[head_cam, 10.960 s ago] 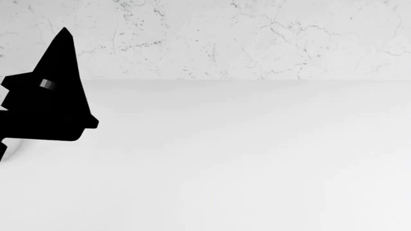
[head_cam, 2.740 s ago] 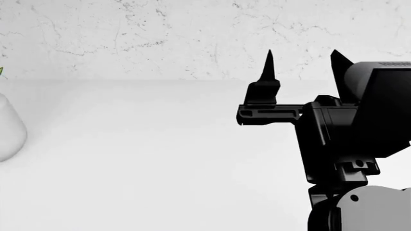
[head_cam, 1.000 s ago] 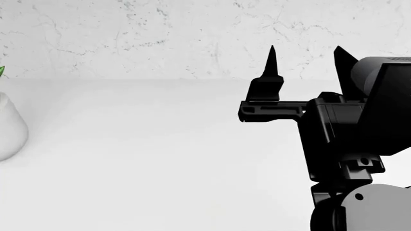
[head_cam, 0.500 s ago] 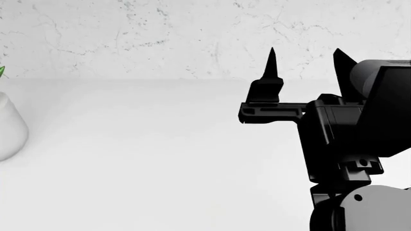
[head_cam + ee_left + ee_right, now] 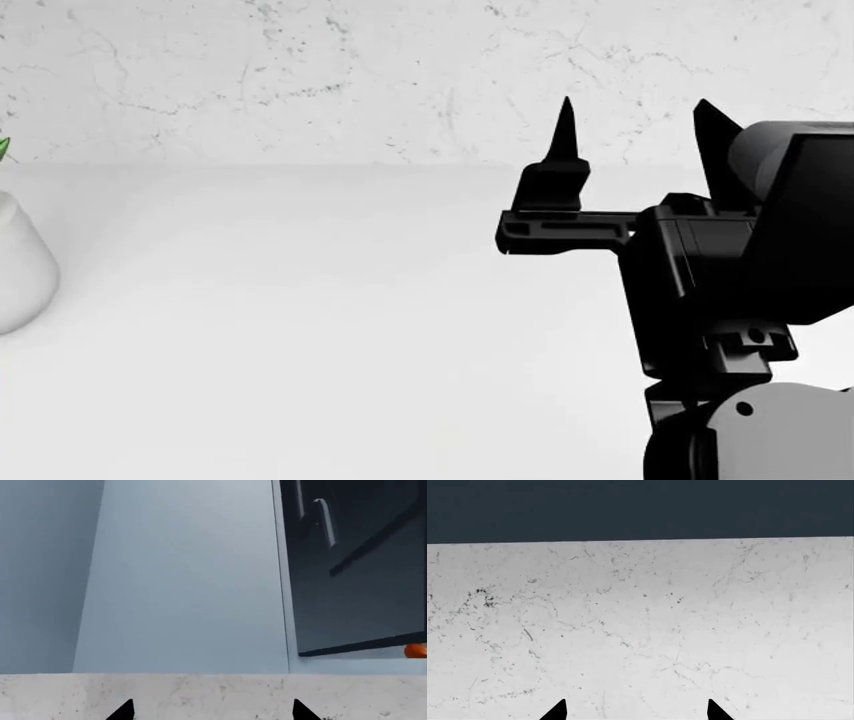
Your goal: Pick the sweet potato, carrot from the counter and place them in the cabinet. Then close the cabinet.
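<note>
Head view: white counter under a marbled wall; right gripper raised at the right, fingers apart, holding nothing; white pot at the left edge. Left wrist view: left gripper tips spread, empty, facing a pale cabinet; dark door ajar; orange carrot just below it. Right wrist view: fingertips apart before marbled wall. Sweet potato unseen.

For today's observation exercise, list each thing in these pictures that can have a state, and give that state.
right gripper: open, fingers pointing up, holding nothing.
left gripper: open, only its fingertips show, nothing between them.
cabinet door: open, swung out from the cabinet front.
carrot: an orange bit shows just under the open door, largely hidden.
counter: bare where it shows.
white pot: upright at the counter's left edge.
</note>
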